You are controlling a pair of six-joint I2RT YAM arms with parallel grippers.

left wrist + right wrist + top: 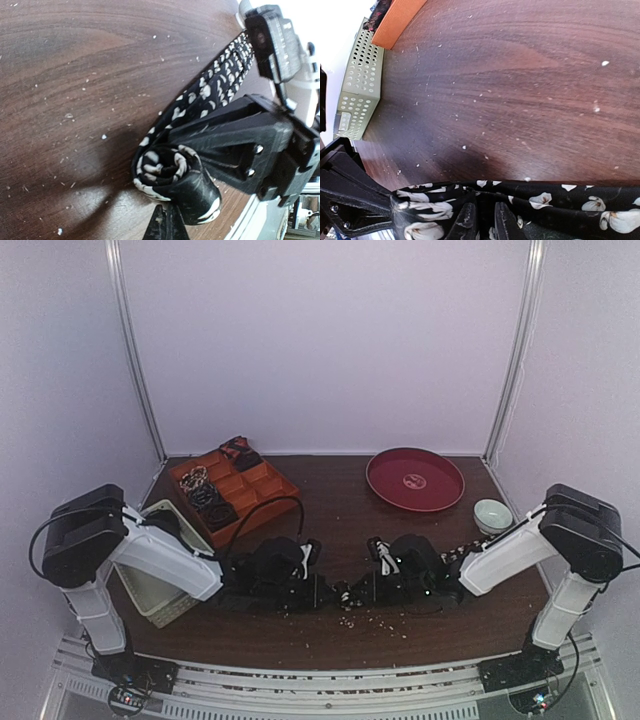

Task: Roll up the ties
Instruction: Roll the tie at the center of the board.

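One black tie with white flower speckles (212,92) lies on the dark wooden table. Its end is rolled into a small coil (167,172). My left gripper (167,215) is shut at the near side of that coil. My right gripper (487,215) is shut on the tie's flat strip (555,200) right beside the coil. In the top view both grippers, left (322,592) and right (364,590), meet low over the table's near middle with the tie (345,593) between them. Rolled ties (207,497) sit in the orange tray, with a reddish one (238,450) at its far end.
The orange compartmented tray (262,488) stands at the back left, with the white perforated basket (158,575) in front of it by the left arm. A red round plate (415,480) and a small pale bowl (492,515) stand at the back right. Crumbs dot the table.
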